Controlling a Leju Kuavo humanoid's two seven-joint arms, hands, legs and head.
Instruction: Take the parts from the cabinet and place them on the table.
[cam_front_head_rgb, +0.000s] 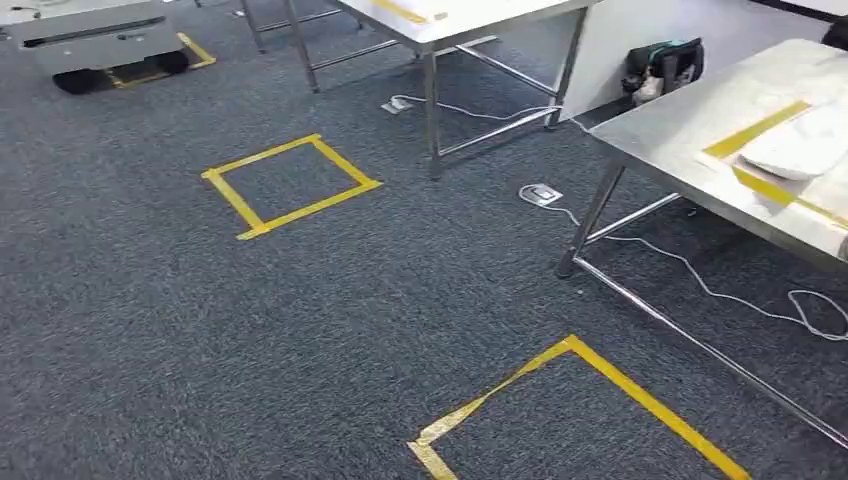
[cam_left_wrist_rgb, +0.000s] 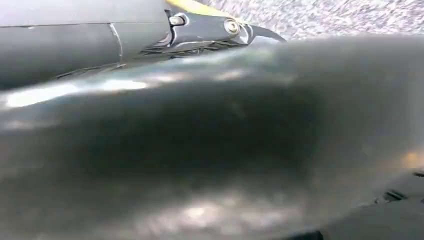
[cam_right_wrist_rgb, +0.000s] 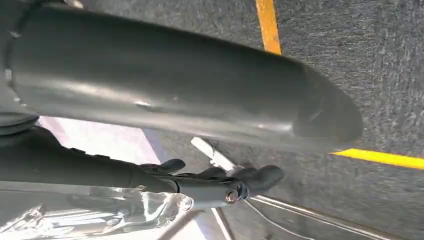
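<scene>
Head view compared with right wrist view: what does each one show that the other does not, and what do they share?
Head view, not the wrist: a whole yellow tape square, a white part on the steel table, and a black bag. Right wrist view, not the head: the right robot hand up close, its hold unclear. Shared: grey carpet, yellow tape lines, a white cable.

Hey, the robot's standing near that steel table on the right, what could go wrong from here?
Two risks. The white cable trails loose over the carpet beside the steel table, so a foot could snag it. The table's floor rail runs low alongside the taped square, so a close step might clip it.
</scene>
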